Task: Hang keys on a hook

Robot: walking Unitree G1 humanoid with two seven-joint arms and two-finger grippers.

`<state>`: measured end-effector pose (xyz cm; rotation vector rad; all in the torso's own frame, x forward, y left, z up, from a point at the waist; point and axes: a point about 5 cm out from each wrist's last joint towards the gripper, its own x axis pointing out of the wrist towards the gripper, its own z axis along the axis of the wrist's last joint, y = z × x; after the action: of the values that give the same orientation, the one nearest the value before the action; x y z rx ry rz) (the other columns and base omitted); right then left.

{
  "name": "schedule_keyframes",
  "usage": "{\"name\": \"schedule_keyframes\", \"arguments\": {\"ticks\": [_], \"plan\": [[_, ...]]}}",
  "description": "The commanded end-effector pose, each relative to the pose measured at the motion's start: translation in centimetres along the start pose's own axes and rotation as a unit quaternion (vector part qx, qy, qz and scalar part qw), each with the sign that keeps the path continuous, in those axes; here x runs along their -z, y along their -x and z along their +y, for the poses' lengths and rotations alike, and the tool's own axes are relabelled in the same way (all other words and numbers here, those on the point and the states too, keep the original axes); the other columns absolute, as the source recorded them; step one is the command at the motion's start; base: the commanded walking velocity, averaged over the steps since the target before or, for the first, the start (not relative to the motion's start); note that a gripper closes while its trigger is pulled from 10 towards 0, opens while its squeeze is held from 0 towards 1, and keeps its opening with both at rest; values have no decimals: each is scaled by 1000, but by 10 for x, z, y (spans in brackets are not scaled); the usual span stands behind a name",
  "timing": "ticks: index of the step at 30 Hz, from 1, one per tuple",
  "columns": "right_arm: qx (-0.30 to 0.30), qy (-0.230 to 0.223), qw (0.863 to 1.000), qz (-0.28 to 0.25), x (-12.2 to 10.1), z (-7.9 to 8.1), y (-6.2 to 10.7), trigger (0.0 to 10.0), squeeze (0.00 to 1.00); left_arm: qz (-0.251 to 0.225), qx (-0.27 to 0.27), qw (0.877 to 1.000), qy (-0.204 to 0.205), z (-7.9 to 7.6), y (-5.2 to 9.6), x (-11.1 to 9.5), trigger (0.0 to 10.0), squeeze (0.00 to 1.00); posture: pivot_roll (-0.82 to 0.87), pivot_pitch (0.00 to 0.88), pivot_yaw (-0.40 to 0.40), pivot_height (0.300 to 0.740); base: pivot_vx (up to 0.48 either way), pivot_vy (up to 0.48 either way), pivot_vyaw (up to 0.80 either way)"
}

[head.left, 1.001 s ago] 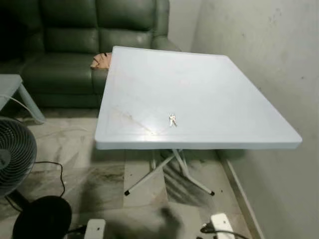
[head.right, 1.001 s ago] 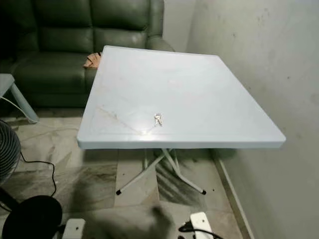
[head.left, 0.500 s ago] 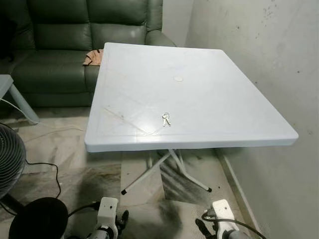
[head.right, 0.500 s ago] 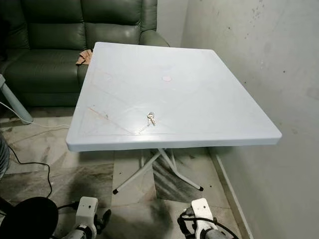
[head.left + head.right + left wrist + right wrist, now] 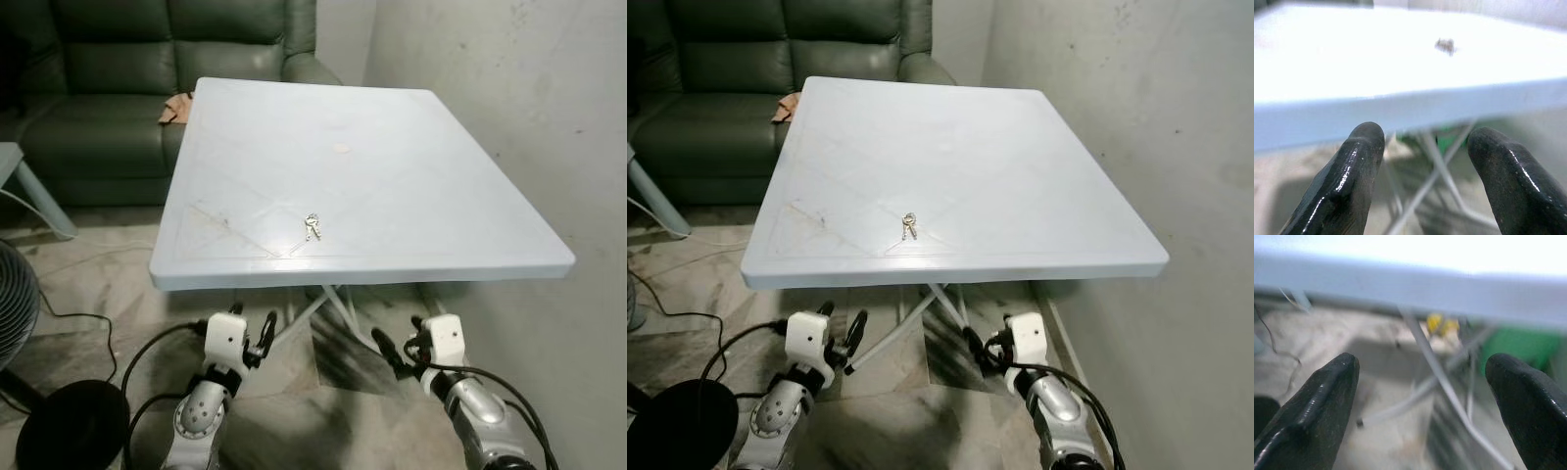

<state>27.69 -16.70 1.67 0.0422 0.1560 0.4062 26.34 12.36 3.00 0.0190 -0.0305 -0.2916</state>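
Observation:
A small bunch of keys (image 5: 312,226) lies flat on the white folding table (image 5: 411,196), near its front edge and left of centre. Both grippers hang below and in front of that edge, above the floor. My left gripper (image 5: 253,316) is open, nothing between its black fingers (image 5: 1359,166). In the left wrist view the keys (image 5: 1445,46) appear on the tabletop beyond the edge. My right gripper (image 5: 397,333) is open too and holds nothing; its wrist view looks under the table at the legs (image 5: 1435,367).
A bare wall (image 5: 509,108) runs close along the table's right side. A dark green sofa (image 5: 108,88) with a brown cloth (image 5: 176,108) stands behind the table. A fan (image 5: 15,294), its black base (image 5: 69,431) and cables sit on the floor at left.
The camera has come closer to the table and shifted. Both arms have risen into view below the table's front edge. The keys have not moved on the table.

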Motion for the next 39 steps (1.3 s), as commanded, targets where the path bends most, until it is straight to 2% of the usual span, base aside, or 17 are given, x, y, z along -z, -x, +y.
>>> {"name": "schedule_keyframes", "arguments": {"ticks": [1, 3, 6, 8, 11, 14, 15, 17, 18, 20, 23, 26, 28, 31, 39], "plan": [[-7, 3, 999, -45, -15, 1, -5, 10000, 0, -29, 7, 1000, -1, -3, -2, -12, 10000, 0, -80, 0, -84, 740, 0, 0, 0], [-7, -3, 997, -73, -25, 3, -9, 10000, 0, -48, 1, 999, 4, -3, -3, -20, 10000, 0, -82, 0, -84, 740, 0, 0, 0], [-4, -7, 996, -87, -30, 3, -11, 10000, 0, -57, -7, 998, 10, -3, -3, -24, 10000, 0, -82, 0, -84, 740, 0, 0, 0], [4, -18, 993, -119, -46, 4, -17, 10000, 0, -84, -37, 996, 23, 0, -4, -40, 10000, 0, -82, 0, -85, 740, 0, 0, 0], [18, -34, 990, -132, -56, 5, -21, 10000, 0, -95, -65, 993, 38, 5, -6, -50, 10000, 0, -81, 0, -86, 740, 0, 0, 0], [19, -36, 990, -134, -57, 5, -21, 10000, 0, -96, -67, 992, 38, 6, -5, -51, 10000, 0, -81, 0, -86, 740, 0, 0, 0], [35, -31, 988, -144, -67, 5, -26, 10000, 0, -101, -108, 988, 52, 18, -8, -58, 10000, 0, -80, 0, -87, 740, 0, 0, 0], [43, -30, 988, -148, -71, 5, -28, 10000, 0, -102, -125, 985, 59, 23, -8, -61, 10000, 0, -80, 0, -87, 740, 0, 0, 0], [59, -35, 987, -145, -75, 2, -31, 10000, 0, -95, -152, 982, 55, 35, -10, -63, 10000, 0, -82, 0, -84, 740, 0, 0, 0], [66, -38, 987, -142, -77, 1, -32, 10000, 0, -89, -165, 981, 55, 39, -10, -65, 10000, 0, -82, 0, -84, 740, 0, 0, 0], [128, -29, 984, -124, -85, -10, -36, 10000, 0, -80, -217, 969, 84, 62, -8, -72, 10000, 0, -90, 0, -77, 740, 0, 0, 0], [137, 1, 982, -127, -90, -16, -35, 10000, 0, -59, -246, 966, 57, 80, -3, -71, 10000, 0, -96, 0, -70, 740, 0, 0, 0], [136, 4, 983, -122, -90, -20, -32, 10000, 0, -50, -262, 961, 68, 90, 1, -71, 10000, 0, -96, 0, -70, 740, 0, 0, 0], [129, 4, 985, -118, -90, -21, -30, 10000, 0, -55, -264, 962, 42, 96, 5, -77, 10000, 0, -94, 0, -66, 740, 0, 0, 0], [108, 6, 988, -108, -89, -14, -29, 10000, 0, -52, -270, 961, 40, 102, 12, -83, 10000, 0, -93, 0, -62, 740, 0, 0, 0]]}}
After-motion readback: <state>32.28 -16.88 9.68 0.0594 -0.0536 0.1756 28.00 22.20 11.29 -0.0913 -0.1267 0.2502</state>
